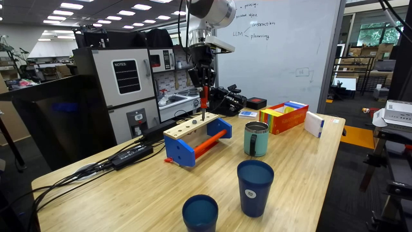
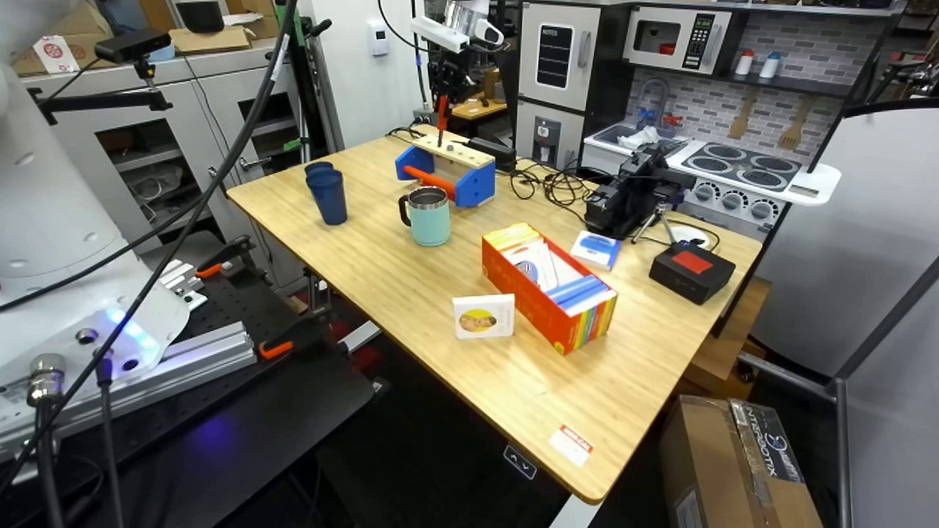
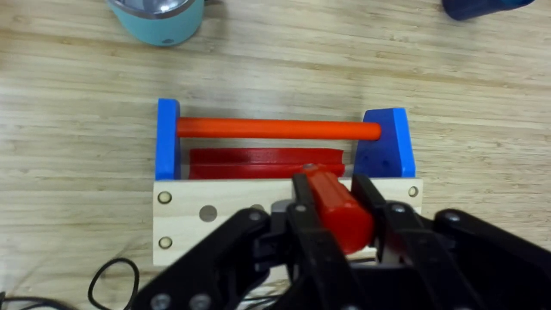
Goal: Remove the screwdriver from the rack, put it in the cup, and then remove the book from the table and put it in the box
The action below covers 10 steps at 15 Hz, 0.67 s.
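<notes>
Above the rack (image 1: 198,137): the tool (image 3: 329,181) grasps the screwdriver (image 1: 204,102) by its red handle, jaws pressed to both sides.
Screwdriver: nearly upright, tip downward at the rack's holed upper board; whether it touches or hangs just clear, I cannot tell.
Teal cup (image 1: 260,140): upright on the desk (image 1: 289,174), near the rack, mouth upward, black handle at its side.
Orange box (image 1: 292,120): on the desk, with yellow volumes (image 2: 513,235) at one end and blue ones (image 2: 583,291) at the opposite end.
White book (image 2: 484,317): standing on edge on the desk, just beside the box and outside it.
Dark blue cups (image 1: 260,193): two, upright, nearest the camera in an exterior view.
</notes>
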### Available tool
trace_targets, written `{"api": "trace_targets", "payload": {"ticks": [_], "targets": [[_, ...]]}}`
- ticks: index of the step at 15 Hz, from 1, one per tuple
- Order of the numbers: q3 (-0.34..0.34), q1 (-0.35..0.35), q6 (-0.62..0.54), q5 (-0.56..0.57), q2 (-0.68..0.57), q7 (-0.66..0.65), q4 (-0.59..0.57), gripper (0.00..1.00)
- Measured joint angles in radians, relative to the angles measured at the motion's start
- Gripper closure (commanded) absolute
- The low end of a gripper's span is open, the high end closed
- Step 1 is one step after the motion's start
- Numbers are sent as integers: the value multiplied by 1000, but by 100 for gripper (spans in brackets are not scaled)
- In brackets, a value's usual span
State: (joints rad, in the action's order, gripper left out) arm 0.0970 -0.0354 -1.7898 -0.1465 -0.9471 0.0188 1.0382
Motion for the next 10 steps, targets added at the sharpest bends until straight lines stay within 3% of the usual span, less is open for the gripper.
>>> {"api": "trace_targets", "payload": {"ticks": [10], "targets": [[-5, 15, -339, -116, 202, -92, 519, 93]]}}
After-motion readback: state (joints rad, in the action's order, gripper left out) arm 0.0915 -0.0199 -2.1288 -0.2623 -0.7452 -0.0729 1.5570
